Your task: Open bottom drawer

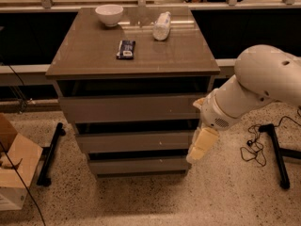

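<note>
Cabinet, three drawers; bottom drawer (138,165) lowest, just above the floor, front in line with the others; middle drawer (136,141) and top drawer (129,108) above it. Gripper (200,147): cream, pointing down, at the cabinet's right edge, tip beside the bottom drawer's right end; it is open. Tabletop (94,58): bowl (109,14), bottle (162,26) on its side, dark packet (125,49). Floor, left: cardboard box (14,173).

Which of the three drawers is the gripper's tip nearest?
The bottom drawer, the lowest and shortest front. The gripper hangs with its tip by that drawer's right end; the other two sit higher.
</note>
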Robot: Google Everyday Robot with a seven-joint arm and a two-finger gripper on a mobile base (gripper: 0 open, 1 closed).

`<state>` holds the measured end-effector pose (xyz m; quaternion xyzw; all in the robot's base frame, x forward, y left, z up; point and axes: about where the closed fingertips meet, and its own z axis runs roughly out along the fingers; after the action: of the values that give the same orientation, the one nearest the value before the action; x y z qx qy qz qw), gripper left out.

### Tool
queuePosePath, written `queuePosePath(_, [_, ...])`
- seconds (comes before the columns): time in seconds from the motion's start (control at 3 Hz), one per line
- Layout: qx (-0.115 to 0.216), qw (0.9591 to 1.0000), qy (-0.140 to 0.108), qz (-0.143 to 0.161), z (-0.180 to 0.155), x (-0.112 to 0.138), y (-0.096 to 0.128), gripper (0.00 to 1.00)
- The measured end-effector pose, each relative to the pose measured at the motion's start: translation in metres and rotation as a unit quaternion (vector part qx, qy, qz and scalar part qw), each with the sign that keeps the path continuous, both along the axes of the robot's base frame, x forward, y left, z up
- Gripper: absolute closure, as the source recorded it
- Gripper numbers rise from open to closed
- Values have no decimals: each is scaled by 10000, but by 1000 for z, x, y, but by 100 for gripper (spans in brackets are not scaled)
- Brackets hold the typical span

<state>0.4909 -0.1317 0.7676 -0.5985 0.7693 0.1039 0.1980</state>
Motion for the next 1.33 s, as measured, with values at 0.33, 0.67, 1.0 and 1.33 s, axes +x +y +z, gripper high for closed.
queuePosePath(0.33, [157, 9998, -42, -96, -25, 7, 16, 0])
queuePosePath(0.67, [501, 9987, -79, -95, -71, 23, 36, 0])
queuePosePath(1.0, [869, 9962, -15, -114, -123, 43, 42, 0])
queuePosePath(1.33, [1296, 9910, 323, -136, -179, 65, 33, 0])
